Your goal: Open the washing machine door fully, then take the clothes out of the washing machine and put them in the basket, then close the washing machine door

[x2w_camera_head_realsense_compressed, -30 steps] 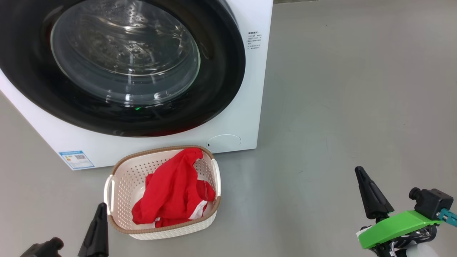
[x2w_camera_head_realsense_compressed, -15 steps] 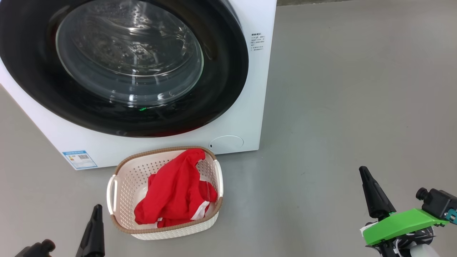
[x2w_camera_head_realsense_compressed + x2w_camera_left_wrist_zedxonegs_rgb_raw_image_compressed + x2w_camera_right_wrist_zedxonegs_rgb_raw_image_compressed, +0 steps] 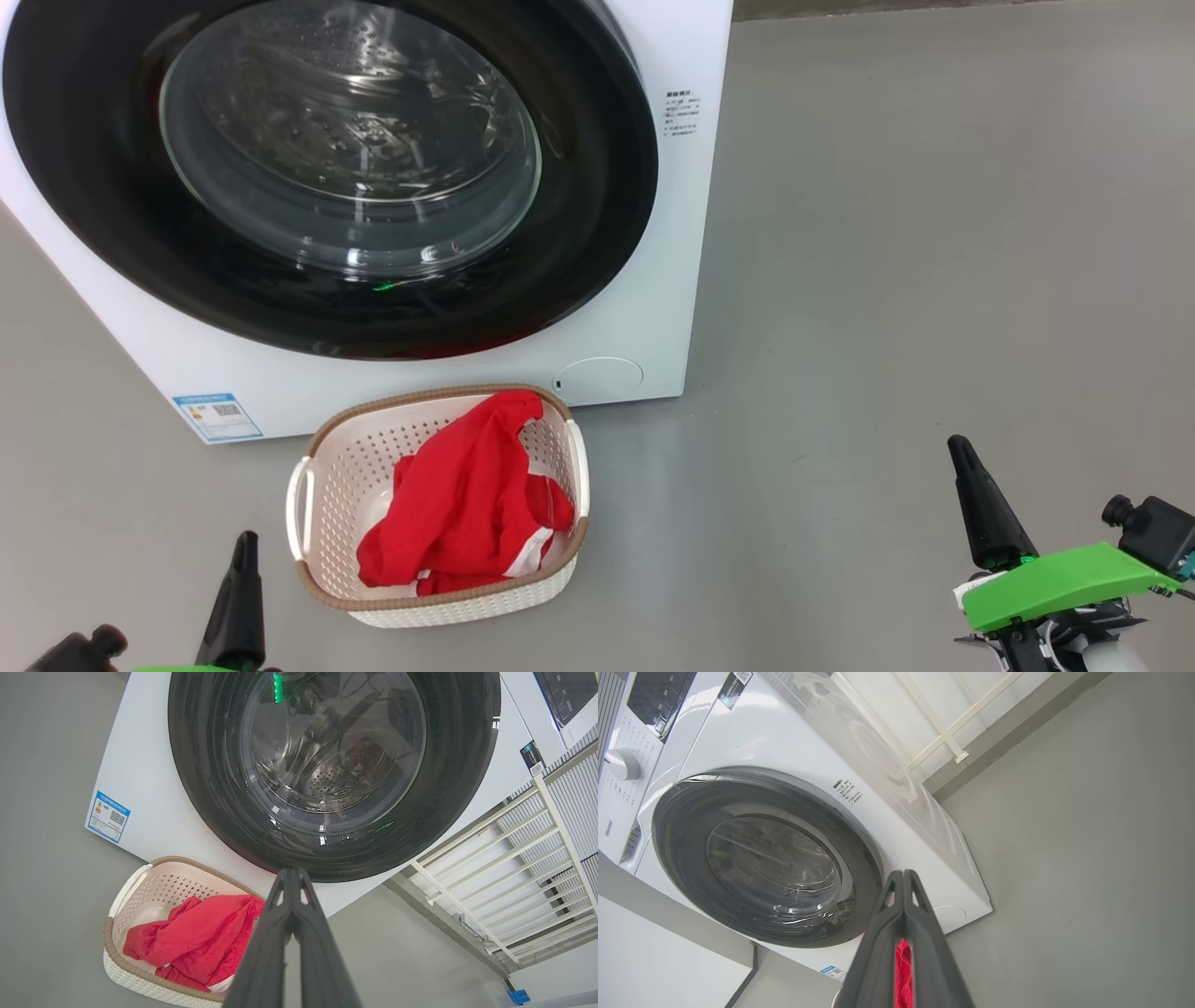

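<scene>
The washing machine (image 3: 677,280) is a white box with its round black-rimmed door (image 3: 597,187) closed flat against the front; bare steel drum shows through the glass. On the floor before it stands the cream basket (image 3: 467,611), holding the red clothes (image 3: 457,504) in a heap. My left gripper (image 3: 246,539) is low at the left of the basket, shut and holding nothing. My right gripper (image 3: 956,442) is far to the right over bare floor, also shut and holding nothing. In the left wrist view the shut gripper (image 3: 292,872) points at the door's lower rim, with the clothes (image 3: 187,938) beside it.
Grey floor (image 3: 934,233) stretches wide to the right of the machine. A white barred frame (image 3: 514,868) stands along the machine's side by the wall. A blue label (image 3: 217,415) marks the machine's lower left corner.
The whole head picture has slid a little to the right, so the camera has moved. My left gripper has drawn slightly away from the basket. Door, basket and clothes have not moved.
</scene>
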You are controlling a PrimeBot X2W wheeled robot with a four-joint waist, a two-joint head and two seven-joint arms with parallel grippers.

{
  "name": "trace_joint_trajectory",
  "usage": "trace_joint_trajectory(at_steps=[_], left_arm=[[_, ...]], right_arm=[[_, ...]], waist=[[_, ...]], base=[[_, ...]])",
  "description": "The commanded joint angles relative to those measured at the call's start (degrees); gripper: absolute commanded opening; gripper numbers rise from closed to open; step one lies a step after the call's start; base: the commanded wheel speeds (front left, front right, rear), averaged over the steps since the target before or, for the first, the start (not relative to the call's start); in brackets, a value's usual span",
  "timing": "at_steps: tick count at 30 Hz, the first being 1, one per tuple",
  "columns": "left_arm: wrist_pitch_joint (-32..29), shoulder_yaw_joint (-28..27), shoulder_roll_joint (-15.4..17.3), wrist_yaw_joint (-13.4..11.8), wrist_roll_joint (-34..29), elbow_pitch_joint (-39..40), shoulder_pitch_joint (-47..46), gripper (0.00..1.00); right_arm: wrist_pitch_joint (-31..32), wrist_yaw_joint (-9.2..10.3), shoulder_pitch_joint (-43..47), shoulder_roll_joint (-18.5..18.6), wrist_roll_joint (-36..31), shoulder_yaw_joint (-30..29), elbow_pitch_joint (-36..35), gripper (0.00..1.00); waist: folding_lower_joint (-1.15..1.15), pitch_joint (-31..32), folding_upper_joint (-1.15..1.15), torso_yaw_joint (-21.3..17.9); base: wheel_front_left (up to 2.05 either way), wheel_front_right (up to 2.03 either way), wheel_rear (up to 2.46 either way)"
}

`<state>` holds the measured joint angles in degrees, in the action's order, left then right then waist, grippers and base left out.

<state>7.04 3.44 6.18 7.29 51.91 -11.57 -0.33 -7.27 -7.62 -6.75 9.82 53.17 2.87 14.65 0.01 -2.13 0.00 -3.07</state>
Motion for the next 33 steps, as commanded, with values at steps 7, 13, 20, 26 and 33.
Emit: trace_joint_trajectory(at_steps=[7, 13, 20, 26, 33], left_arm=[[-1.53, -2.07, 0.28, 0.09, 4.86, 0.67, -2.57, 0.00], [-2.34, -2.56, 0.07, 0.10, 7.50, 0.45, -2.81, 0.00], [-3.65, -3.37, -0.26, 0.11, 11.74, 0.08, -3.18, 0.00], [-4.64, -3.99, -0.52, 0.12, 14.91, -0.19, -3.46, 0.00], [-5.80, -4.71, -0.82, 0.13, 18.59, -0.51, -3.79, 0.00]], right_arm=[[1.47, 0.06, -0.48, -0.26, 4.72, -0.87, -1.19, 0.00], [2.30, 0.06, -0.40, -0.68, 7.28, -1.41, -1.15, 0.00], [3.64, 0.07, -0.26, -1.38, 11.39, -2.29, -1.09, 0.00], [4.65, 0.08, -0.16, -1.90, 14.46, -2.95, -1.05, 0.00], [5.84, 0.09, -0.05, -2.52, 18.04, -3.74, -1.00, 0.00]], waist=[[-0.01, 0.20, 0.00, 0.32], [-0.01, 0.33, 0.00, 0.52], [-0.01, 0.54, 0.00, 0.84], [-0.01, 0.69, 0.00, 1.08], [-0.01, 0.87, 0.00, 1.36]], base=[[0.00, 0.00, 0.00], [0.00, 0.00, 0.00], [0.00, 0.00, 0.00], [0.00, 0.00, 0.00], [0.00, 0.00, 0.00]])
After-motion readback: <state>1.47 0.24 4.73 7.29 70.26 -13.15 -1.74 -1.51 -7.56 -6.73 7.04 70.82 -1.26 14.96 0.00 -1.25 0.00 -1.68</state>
